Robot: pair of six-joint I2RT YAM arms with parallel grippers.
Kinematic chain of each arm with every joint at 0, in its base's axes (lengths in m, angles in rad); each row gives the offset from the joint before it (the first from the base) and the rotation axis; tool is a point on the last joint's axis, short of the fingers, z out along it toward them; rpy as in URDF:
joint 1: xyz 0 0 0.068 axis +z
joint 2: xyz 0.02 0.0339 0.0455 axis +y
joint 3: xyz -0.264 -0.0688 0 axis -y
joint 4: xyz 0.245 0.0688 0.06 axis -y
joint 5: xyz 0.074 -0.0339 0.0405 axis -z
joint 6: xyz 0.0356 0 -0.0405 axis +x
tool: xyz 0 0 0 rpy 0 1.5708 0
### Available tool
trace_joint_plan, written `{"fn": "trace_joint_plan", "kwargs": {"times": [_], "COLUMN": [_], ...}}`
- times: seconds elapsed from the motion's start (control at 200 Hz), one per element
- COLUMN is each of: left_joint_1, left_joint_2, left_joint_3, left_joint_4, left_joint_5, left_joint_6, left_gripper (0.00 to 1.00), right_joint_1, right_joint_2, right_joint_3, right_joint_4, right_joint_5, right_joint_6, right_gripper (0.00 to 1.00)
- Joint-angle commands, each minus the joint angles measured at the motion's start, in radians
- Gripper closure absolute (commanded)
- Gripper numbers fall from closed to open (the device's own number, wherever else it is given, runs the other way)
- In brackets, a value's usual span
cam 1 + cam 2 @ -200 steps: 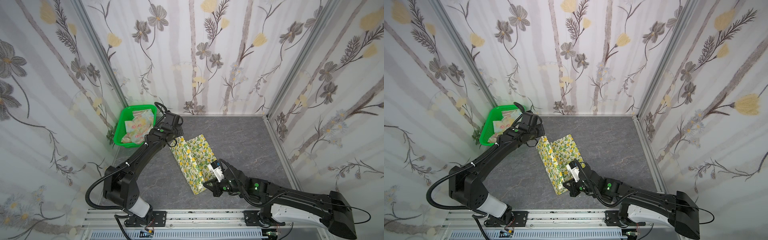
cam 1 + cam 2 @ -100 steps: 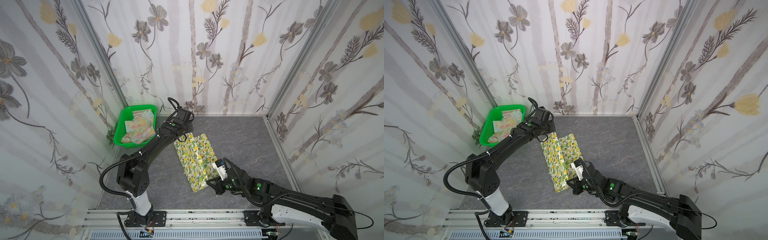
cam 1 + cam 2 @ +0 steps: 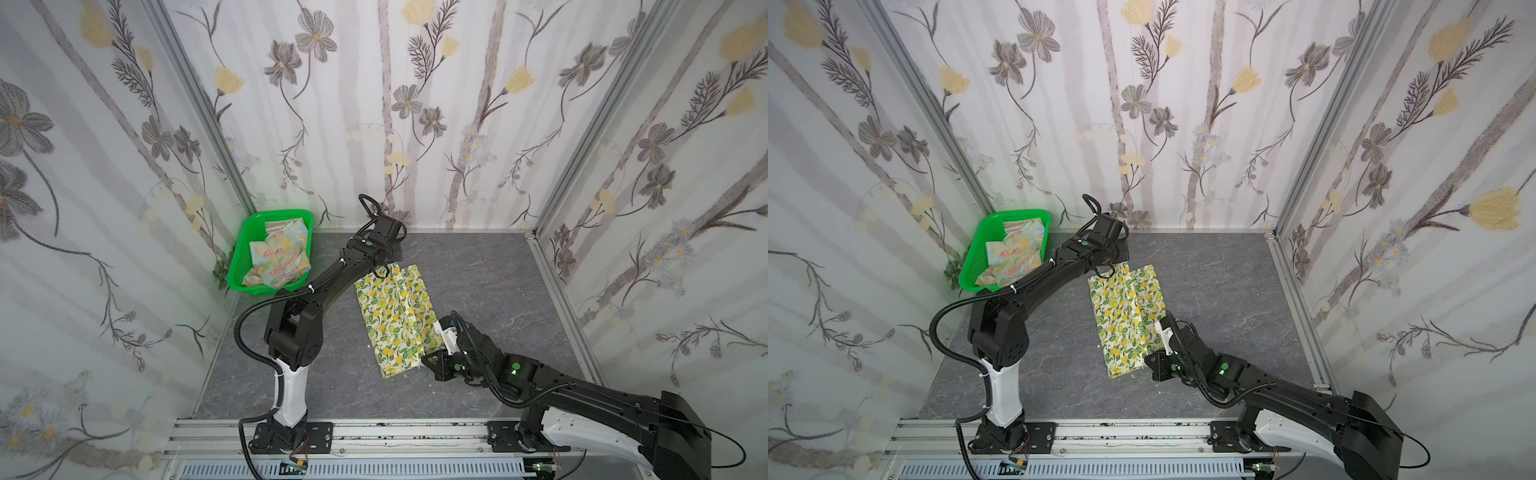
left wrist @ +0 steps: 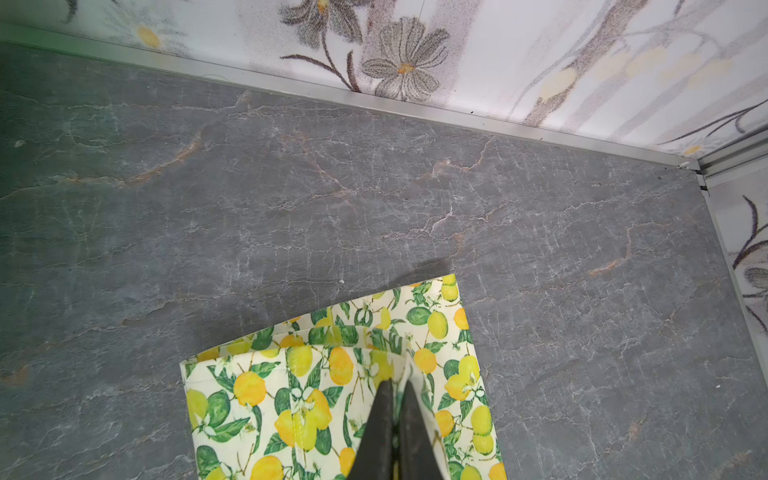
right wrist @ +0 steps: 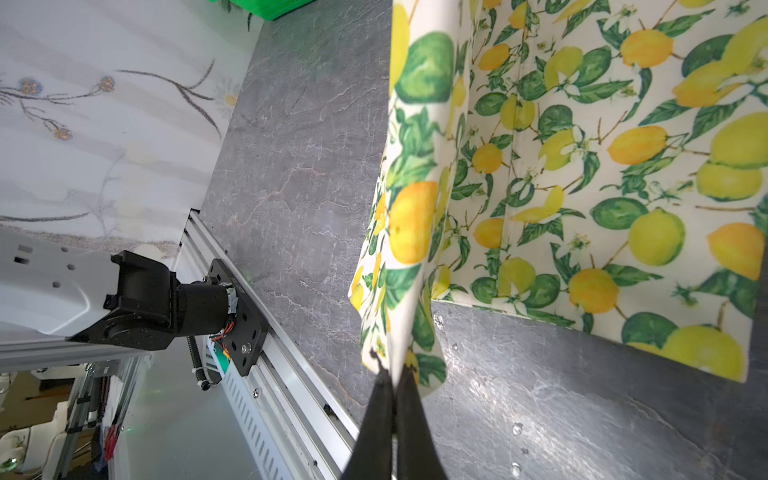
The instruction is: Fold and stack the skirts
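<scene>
Two hands pinch the lemon skirt (image 3: 395, 316); left hand (image 4: 397, 385) at far edge, right hand (image 5: 394, 374) at near corner | step: folding it lengthwise | next: likely lower fold flat onto table (image 3: 478, 270); match edges

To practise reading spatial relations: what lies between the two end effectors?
The lemon skirt, folded, stretches from the left end effector to the right end effector, both shut on its edges; both top views show it.
</scene>
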Motion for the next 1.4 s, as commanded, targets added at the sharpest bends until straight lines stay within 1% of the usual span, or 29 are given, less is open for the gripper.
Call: {"fn": "trace_joint_plan", "kwargs": {"times": [0.0,0.285,0.64,1.049,1.089,1.174,1.199,1.214,1.219,1.224,1.254,1.269,1.284,1.299,1.314,1.334,1.364,1.394], "left_joint_1": [0.003,0.003,0.000,-0.002,-0.002,-0.002,-0.002,-0.002,-0.002,-0.002,-0.002,-0.002,-0.002,-0.002,-0.002,-0.002,-0.002,-0.002], "left_joint_2": [0.034,0.096,0.179,0.223,0.230,0.254,0.263,0.270,0.271,0.273,0.283,0.287,0.292,0.294,0.297,0.302,0.306,0.309], "left_joint_3": [0.039,0.093,0.191,0.220,0.226,0.249,0.257,0.264,0.266,0.267,0.277,0.281,0.285,0.288,0.291,0.296,0.300,0.303], "left_joint_4": [0.107,0.107,0.107,0.107,0.107,0.107,0.107,0.107,0.107,0.107,0.108,0.108,0.108,0.109,0.110,0.111,0.111,0.113], "left_joint_5": [-0.117,-0.156,-0.143,-0.160,-0.157,-0.137,-0.129,-0.125,-0.123,-0.122,-0.111,-0.106,-0.102,-0.097,-0.094,-0.092,-0.091,-0.089], "left_joint_6": [0.008,0.008,0.001,0.018,0.019,0.021,0.023,0.024,0.024,0.023,0.020,0.018,0.017,0.015,0.015,0.015,0.017,0.020], "left_gripper": [1.00,1.00,1.00,1.00,1.00,1.00,1.00,1.00,0.98,0.95,0.66,0.54,0.44,0.37,0.32,0.29,0.27,0.25], "right_joint_1": [-0.005,-0.050,-0.086,-0.108,-0.111,-0.121,-0.124,-0.128,-0.129,-0.129,-0.134,-0.139,-0.141,-0.144,-0.148,-0.151,-0.152,-0.153], "right_joint_2": [0.028,0.073,0.104,0.159,0.162,0.160,0.157,0.156,0.156,0.155,0.150,0.148,0.145,0.141,0.137,0.130,0.122,0.110], "right_joint_3": [0.001,0.016,0.019,0.007,0.006,0.002,0.002,0.003,0.004,0.005,0.004,0.005,0.003,0.003,0.002,0.001,0.001,0.002], "right_joint_4": [-0.060,-0.072,-0.079,-0.081,-0.081,-0.081,-0.082,-0.082,-0.083,-0.083,-0.085,-0.087,-0.088,-0.090,-0.092,-0.095,-0.101,-0.114], "right_joint_5": [-0.080,-0.081,-0.080,-0.052,-0.047,-0.036,-0.029,-0.027,-0.026,-0.026,-0.018,-0.016,-0.013,-0.010,-0.007,-0.004,0.003,0.012], "right_joint_6": [0.019,0.039,0.038,0.039,0.041,0.041,0.043,0.042,0.042,0.042,0.044,0.045,0.046,0.047,0.049,0.050,0.051,0.053], "right_gripper": [1.00,1.00,1.00,1.00,0.95,0.90,0.86,0.81,0.79,0.77,0.73,0.72,0.71,0.70,0.69,0.66,0.62,0.61]}}
